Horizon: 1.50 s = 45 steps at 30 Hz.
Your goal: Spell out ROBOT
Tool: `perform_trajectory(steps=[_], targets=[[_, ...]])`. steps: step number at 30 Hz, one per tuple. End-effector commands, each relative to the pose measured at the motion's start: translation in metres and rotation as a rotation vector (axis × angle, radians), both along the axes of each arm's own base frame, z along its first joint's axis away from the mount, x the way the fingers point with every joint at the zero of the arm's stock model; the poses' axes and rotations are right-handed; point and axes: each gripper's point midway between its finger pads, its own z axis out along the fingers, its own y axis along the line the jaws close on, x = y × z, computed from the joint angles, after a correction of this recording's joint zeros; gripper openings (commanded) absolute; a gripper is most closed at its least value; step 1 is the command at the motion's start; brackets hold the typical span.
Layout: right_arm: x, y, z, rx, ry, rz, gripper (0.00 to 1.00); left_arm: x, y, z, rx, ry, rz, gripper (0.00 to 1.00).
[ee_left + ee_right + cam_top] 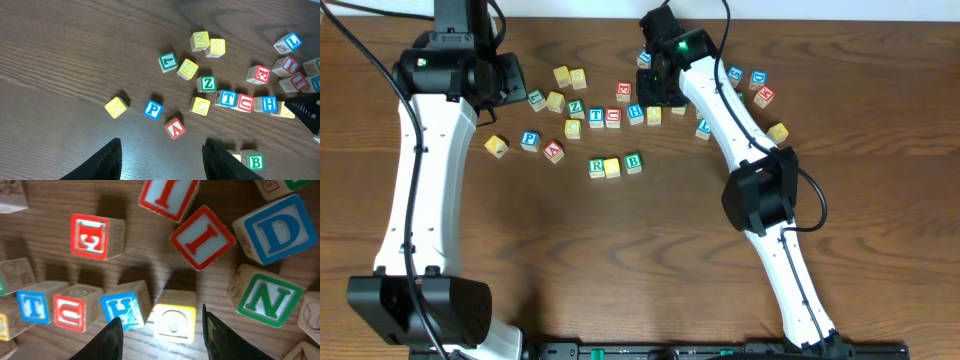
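Observation:
A short row stands at mid-table: green R (597, 167), a yellow cube (612, 167), then green B (633, 162) (255, 162). Behind it, the blue T (596, 117) (32, 305) heads a line with a red U, a blue H and a second yellow cube (654, 115) (174, 322). My right gripper (657, 100) (162, 337) is low over that yellow cube and open. The cube sits between its fingers, with a gap on the H side. My left gripper (516, 82) (162, 160) hangs open above bare wood, with nothing between its fingers.
Loose cubes lie all around: blue D (275, 230), green N (265, 300) and two red I cubes (202, 237) close to the right gripper. Blue P (153, 109), red A (175, 128) and a yellow cube (116, 107) lie ahead of the left gripper. More sit at the back right (760, 95).

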Motion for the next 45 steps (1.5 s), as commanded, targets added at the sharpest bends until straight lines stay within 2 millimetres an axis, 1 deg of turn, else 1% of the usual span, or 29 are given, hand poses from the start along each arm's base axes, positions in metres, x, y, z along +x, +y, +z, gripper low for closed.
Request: perform_trajectory(steps=[1,8,13,17,20,22,26,28,29,31,35,37,38,40,42,45], targets=[[0.0,-0.001,-0.021,-0.044,0.013,-0.007,0.46,0.002,0.002,-0.002,0.017,0.008,-0.006,0.51],[0.005,-0.004,-0.029,-0.067,-0.001,-0.027,0.47,0.002,0.002,-0.003,0.017,0.009,-0.005,0.51],[0.01,-0.003,-0.03,-0.062,-0.019,-0.038,0.48,0.0,0.002,-0.003,0.017,0.016,-0.006,0.52],[0.007,-0.004,-0.04,-0.066,-0.002,-0.05,0.47,-0.001,0.002,-0.004,0.018,0.02,-0.006,0.51],[0.003,-0.006,-0.052,-0.074,0.023,-0.063,0.45,-0.001,0.002,-0.004,0.017,0.02,-0.006,0.51],[0.002,-0.006,-0.055,-0.077,0.029,-0.063,0.45,-0.001,0.002,-0.004,0.017,0.02,-0.006,0.51],[0.002,-0.006,-0.055,-0.061,0.037,-0.063,0.36,-0.001,0.002,-0.004,0.017,0.02,-0.005,0.51],[-0.002,-0.001,-0.054,-0.001,0.074,-0.054,0.25,-0.001,0.002,-0.004,0.017,0.019,-0.005,0.51],[-0.003,0.0,-0.053,0.015,0.084,-0.052,0.23,-0.001,0.002,-0.004,0.018,0.019,-0.006,0.52],[-0.005,-0.001,-0.051,0.022,0.094,-0.056,0.22,-0.001,0.002,-0.004,0.017,0.019,-0.006,0.52],[-0.013,-0.008,-0.036,0.01,0.119,-0.064,0.18,-0.001,0.002,-0.004,0.017,0.019,-0.005,0.52],[-0.021,-0.009,-0.029,-0.001,0.135,-0.05,0.18,-0.001,0.002,-0.004,0.017,0.019,-0.005,0.52],[-0.028,-0.009,-0.027,-0.012,0.156,-0.045,0.18,-0.001,0.002,-0.004,0.017,0.019,-0.006,0.51],[-0.058,-0.008,-0.033,-0.064,0.25,-0.022,0.18,-0.001,0.002,-0.004,0.018,0.019,-0.006,0.51],[-0.072,-0.005,-0.035,-0.089,0.288,-0.005,0.18,-0.001,0.002,-0.004,0.018,0.019,-0.006,0.51],[-0.083,0.001,-0.037,-0.114,0.306,0.015,0.18,-0.001,0.002,-0.004,0.017,0.019,-0.005,0.52]])
